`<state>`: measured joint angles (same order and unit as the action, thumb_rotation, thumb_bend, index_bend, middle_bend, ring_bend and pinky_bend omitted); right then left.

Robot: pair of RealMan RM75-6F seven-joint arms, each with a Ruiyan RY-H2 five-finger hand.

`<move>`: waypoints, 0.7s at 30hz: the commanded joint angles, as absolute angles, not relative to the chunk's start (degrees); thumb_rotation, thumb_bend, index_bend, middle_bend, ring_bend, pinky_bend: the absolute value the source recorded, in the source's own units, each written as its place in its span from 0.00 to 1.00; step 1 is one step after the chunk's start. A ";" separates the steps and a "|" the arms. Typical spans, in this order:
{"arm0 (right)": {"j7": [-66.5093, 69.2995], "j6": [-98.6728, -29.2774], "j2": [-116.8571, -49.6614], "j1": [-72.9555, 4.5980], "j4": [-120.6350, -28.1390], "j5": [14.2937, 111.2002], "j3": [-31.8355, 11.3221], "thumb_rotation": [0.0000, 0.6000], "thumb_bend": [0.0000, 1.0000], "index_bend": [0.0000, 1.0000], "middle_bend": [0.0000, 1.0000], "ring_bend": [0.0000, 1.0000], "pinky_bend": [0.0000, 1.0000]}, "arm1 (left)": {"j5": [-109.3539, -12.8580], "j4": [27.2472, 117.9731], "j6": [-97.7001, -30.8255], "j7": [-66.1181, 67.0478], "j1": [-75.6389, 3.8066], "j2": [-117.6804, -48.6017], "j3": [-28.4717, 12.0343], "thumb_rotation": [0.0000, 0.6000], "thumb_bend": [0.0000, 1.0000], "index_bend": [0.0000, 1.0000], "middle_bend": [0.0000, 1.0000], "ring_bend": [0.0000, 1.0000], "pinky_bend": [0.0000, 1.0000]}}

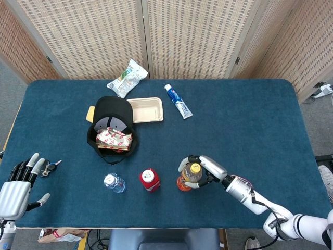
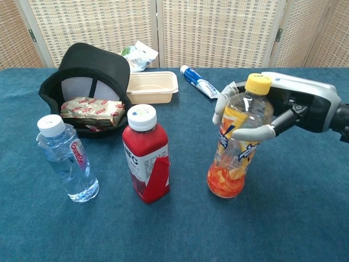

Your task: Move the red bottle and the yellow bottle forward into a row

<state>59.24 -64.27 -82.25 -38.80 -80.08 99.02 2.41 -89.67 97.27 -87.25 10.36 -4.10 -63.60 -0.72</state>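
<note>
Woven screens behind, blue-clothed table (image 1: 260, 120) in front. Yellow bottle (image 2: 235, 147) stood upright near the front edge, wrapped high on its body by the right hand (image 2: 278, 112), fingers curled round both sides. Red bottle (image 2: 146, 155) stood upright at nine o'clock of it, near but apart, about level with it in the head view, with a clear water bottle (image 2: 64, 158) further along at nine o'clock. Left hand (image 1: 15, 190) lay far off at the front-left corner, fingers spread, holding nothing. Judged: right hand much the nearer to both task bottles; red bottle reached by a short sideways shift toward nine o'clock, long axis vertical, once the yellow was let go.
</note>
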 commanded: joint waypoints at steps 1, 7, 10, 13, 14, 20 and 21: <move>58.71 -64.25 -82.46 -38.97 -80.16 98.86 2.63 1.00 0.28 0.51 0.40 0.25 0.29 | -89.63 97.12 -87.27 10.25 -4.12 -63.59 -0.77 1.00 0.14 0.00 0.00 0.00 0.06; 57.78 -64.49 -82.73 -39.30 -80.16 98.86 2.94 1.00 0.26 0.51 0.39 0.24 0.27 | -89.69 97.01 -87.22 10.22 -4.13 -63.69 -0.73 1.00 0.14 0.00 0.00 0.00 0.06; 57.85 -64.54 -82.78 -39.44 -80.28 98.76 3.10 1.00 0.23 0.49 0.37 0.22 0.25 | -89.67 97.02 -87.34 10.29 -4.05 -63.68 -0.75 1.00 0.14 0.00 0.00 0.00 0.05; 57.57 -64.70 -82.94 -39.51 -80.17 98.81 3.32 1.00 0.20 0.44 0.34 0.20 0.24 | -89.56 96.95 -87.39 10.34 -3.97 -63.71 -0.74 1.00 0.14 0.00 0.00 0.00 0.05; 57.73 -64.77 -82.98 -39.53 -80.18 98.79 3.40 1.00 0.19 0.42 0.32 0.19 0.23 | -89.53 96.93 -87.41 10.30 -3.94 -63.73 -0.74 1.00 0.14 0.00 0.00 0.00 0.05; 58.41 -65.86 -82.56 -39.74 -80.39 99.56 3.81 1.00 0.12 0.19 0.20 0.12 0.17 | -89.70 96.78 -87.67 10.08 -3.81 -63.80 -0.71 1.00 0.14 0.00 0.00 0.00 0.05; 58.53 -66.49 -82.25 -39.73 -80.58 99.76 3.72 1.00 0.11 0.14 0.17 0.10 0.15 | -89.71 96.74 -87.72 10.04 -3.84 -63.81 -0.78 1.00 0.14 0.00 0.00 0.00 0.05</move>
<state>58.36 -66.10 -82.50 -39.71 -80.41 99.55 3.74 -89.70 96.75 -87.71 10.05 -3.83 -63.81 -0.77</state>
